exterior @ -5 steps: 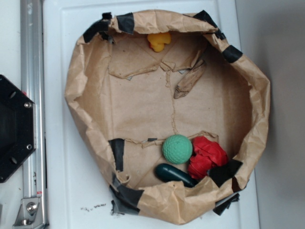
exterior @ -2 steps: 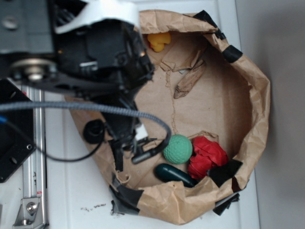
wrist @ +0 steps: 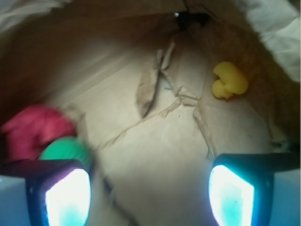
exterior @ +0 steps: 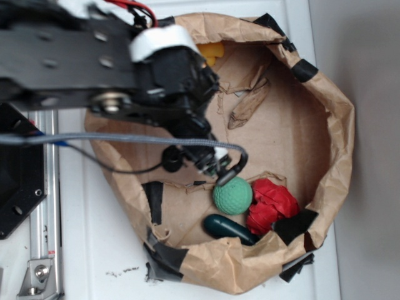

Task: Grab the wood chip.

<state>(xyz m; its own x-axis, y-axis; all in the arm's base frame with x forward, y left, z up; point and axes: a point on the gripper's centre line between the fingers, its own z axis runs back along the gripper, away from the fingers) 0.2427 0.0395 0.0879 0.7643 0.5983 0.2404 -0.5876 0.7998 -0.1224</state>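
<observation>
The wood chip (exterior: 247,105) is a tan, jagged, elongated piece lying on the paper floor in the upper right of the paper-lined bowl. In the wrist view the wood chip (wrist: 147,88) lies ahead, left of centre. My gripper (exterior: 217,166) hangs over the middle of the bowl, just above the green ball (exterior: 232,195) and well short of the chip. The wrist view shows the gripper (wrist: 150,190) open and empty, with bare paper between the fingertips (wrist: 68,197).
The brown paper bowl rim (exterior: 340,125) rises all round, patched with black tape. A red crumpled object (exterior: 272,205) and a dark green oblong object (exterior: 228,227) lie by the ball. A yellow duck (exterior: 211,51) sits at the far edge. A metal rail (exterior: 39,206) stands at left.
The arm has come in from the left and now covers the bowl's upper left part. The gripper has moved right and up, next to the green ball. No object has moved.
</observation>
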